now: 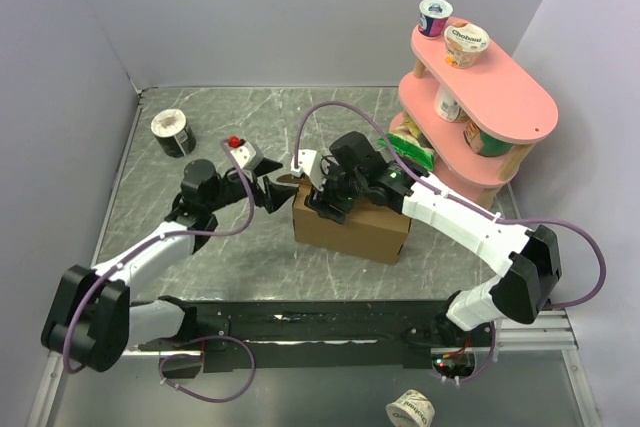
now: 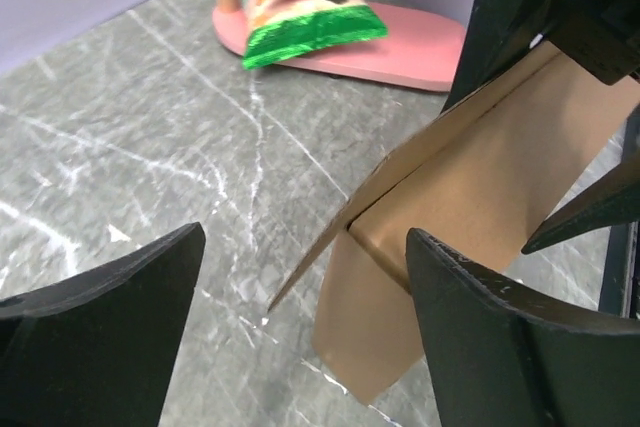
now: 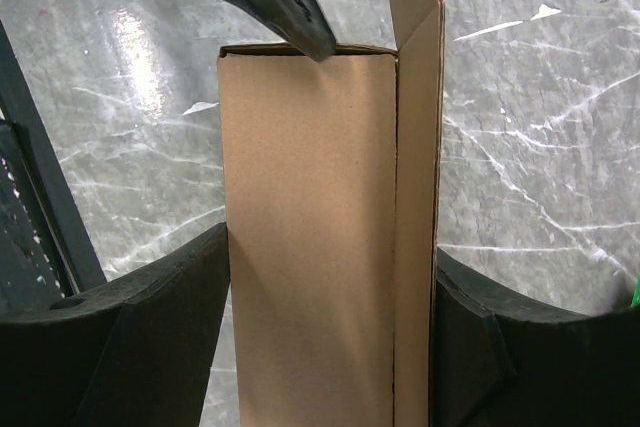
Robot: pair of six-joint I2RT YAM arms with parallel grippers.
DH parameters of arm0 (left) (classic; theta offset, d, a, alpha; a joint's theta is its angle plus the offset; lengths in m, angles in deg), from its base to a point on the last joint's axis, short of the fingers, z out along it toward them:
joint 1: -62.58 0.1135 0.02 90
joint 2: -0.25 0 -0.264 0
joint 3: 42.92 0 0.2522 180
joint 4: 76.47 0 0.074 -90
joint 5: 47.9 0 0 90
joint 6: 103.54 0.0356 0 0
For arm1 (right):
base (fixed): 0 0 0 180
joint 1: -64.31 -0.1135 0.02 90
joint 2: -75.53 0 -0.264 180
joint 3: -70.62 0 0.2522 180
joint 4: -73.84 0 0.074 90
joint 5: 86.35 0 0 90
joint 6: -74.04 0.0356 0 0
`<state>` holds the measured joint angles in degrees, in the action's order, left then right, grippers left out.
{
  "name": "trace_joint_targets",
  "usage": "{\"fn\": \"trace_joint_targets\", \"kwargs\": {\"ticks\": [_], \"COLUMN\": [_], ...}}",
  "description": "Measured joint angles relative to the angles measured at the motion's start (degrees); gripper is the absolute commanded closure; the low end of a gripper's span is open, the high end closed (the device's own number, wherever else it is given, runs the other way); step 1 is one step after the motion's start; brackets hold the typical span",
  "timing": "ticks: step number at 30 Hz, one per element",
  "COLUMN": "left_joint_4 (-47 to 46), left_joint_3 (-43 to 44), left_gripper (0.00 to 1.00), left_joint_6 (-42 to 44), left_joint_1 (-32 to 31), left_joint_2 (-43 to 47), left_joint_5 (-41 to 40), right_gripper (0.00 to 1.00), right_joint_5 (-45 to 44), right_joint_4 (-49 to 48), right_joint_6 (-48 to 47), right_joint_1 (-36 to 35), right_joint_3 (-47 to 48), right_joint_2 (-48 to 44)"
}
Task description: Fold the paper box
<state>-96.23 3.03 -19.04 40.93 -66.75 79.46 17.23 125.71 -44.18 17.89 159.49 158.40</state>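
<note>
The plain brown corrugated-cardboard paper box [image 1: 350, 229] sat near the middle of the grey marbled tabletop [image 1: 200, 147], just in front of the pink three-tier shelf [image 1: 500, 97]. It already had the form of a shallow rectangular box rather than a flat sheet. The right gripper [image 1: 328, 202] reached down over the box's left end. In its own wrist view its two black fingers [image 3: 150, 327] lay flush against the opposite long sides, so it appeared clamped across the box's width, pressing a long side panel [image 3: 415, 147] upright against the body. The left gripper [image 1: 272, 192] stood at the same end with its jaws spread wide and nothing yet gripped between them, one finger just beside the box's corner. At that corner a rounded end flap [image 2: 365, 337] hung loose toward the table. Above it, a thin panel edge [image 2: 400, 162] stood away from the body, leaving a visible gap. By this showing, the walls were raised and most of the folding was done. What seemed left was closing this end, by tucking the loose flap in and seating the side panel so the box would hold its shape unaided. Whether the far end was fully closed could not be told.
</note>
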Motion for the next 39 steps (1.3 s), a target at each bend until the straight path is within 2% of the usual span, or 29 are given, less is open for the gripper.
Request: {"fn": "trace_joint_targets", "kwargs": {"ticks": [1,2,4,5,7,10,12,17,21,32,39], "left_joint_4": [0.7,1.6,3.3,4.2,5.1,5.7,5.7,5.9,9.5,22.8,25.3], "left_joint_3": [1.0,2.0,3.9,4.8,5.6,5.6,5.6,5.9,8.3,14.8,15.6], "left_gripper": [0.22,0.31,0.42,0.51,0.55,0.66,0.77,0.87,0.84,0.82,0.76], "left_joint_6": [0.6,1.2,2.6,3.3,4.4,4.3,3.4,-0.4,-2.5,-8.3,-13.2], "left_joint_1": [0.1,0.1,0.1,0.2,0.2,0.2,0.2,0.2,-0.7,-5.0,-7.1], "left_joint_2": [-1.0,-1.9,-3.8,-4.5,-5.5,-5.6,-5.6,-5.7,-6.4,-6.5,-6.0], "left_joint_5": [1.3,2.5,4.6,5.7,7.1,7.8,7.8,7.8,5.9,-8.7,-15.6], "right_gripper": [0.36,0.36,0.36,0.37,0.37,0.37,0.37,0.38,0.38,0.39,0.4], "right_joint_5": [0.0,0.0,0.0,0.0,0.0,0.0,0.0,-0.8,-2.2,-8.5,-11.6], "right_joint_4": [0.0,0.0,0.0,0.0,0.0,0.0,0.0,-0.3,-0.8,-3.0,-3.9], "right_joint_6": [0.0,0.0,0.0,0.0,0.0,0.0,0.0,0.3,1.5,3.9,4.5], "right_joint_1": [0.0,0.0,0.0,0.0,0.0,0.0,-0.1,-0.5,-0.7,-2.6,-4.0], "right_joint_3": [0.0,0.0,0.0,0.0,0.0,0.0,0.0,0.3,0.7,0.6,0.6], "right_joint_2": [0.0,0.0,0.0,0.0,0.0,0.0,0.0,0.4,1.1,1.8,2.4]}}
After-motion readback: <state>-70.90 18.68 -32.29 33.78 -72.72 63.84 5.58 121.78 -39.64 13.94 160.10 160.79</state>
